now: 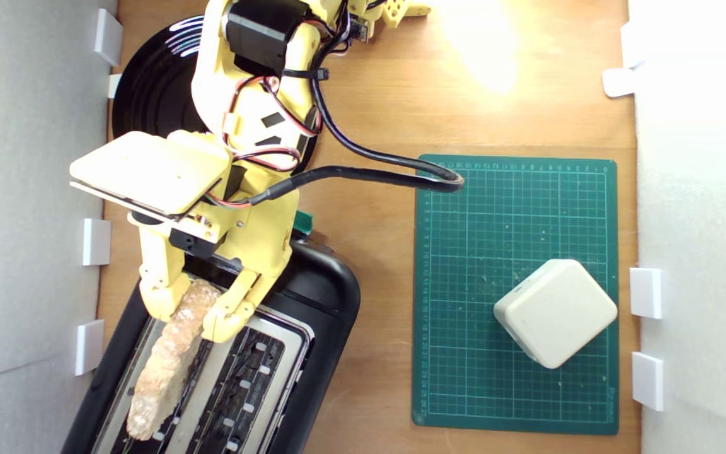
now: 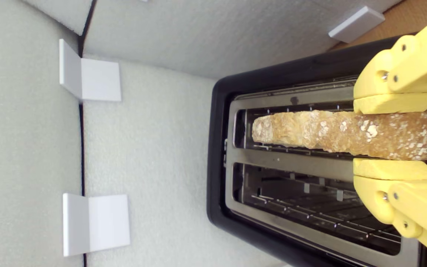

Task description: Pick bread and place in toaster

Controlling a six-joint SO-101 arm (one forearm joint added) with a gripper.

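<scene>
Exterior view shows the yellow end effector [image 1: 198,315] over the toaster [image 1: 319,296], which sits at the lower part of the exterior view's left on the wooden worktop [image 1: 375,94]. Its two fingers [image 1: 162,296] sit on either side of the bread [image 1: 167,359], closed against the crust at one end of the slice. The slice stands on edge, lined up with the slot nearer the exterior view's left, its far end reaching toward the bottom edge of the picture. The other slot lies bare just beside it.

From the wrist view, the end effector [image 2: 393,135] pinches the bread [image 2: 343,133] across its thickness, each yellow pad [image 2: 393,103] touching a face of the slice. The bread sits within the opening of one slot of the toaster [image 2: 221,148]; how deep it reaches cannot be told. The second slot shows only its wire guides.

Behind the arm in the exterior view lies a round black plate [image 1: 155,94], partly covered by the arm. To the exterior view's right, well apart from the toaster, a green cutting mat [image 1: 464,378] carries a cream rounded-square block [image 1: 555,312] and scattered crumbs. White foam walls [image 1: 29,189] with white brackets [image 1: 96,242] border the worktop.
</scene>
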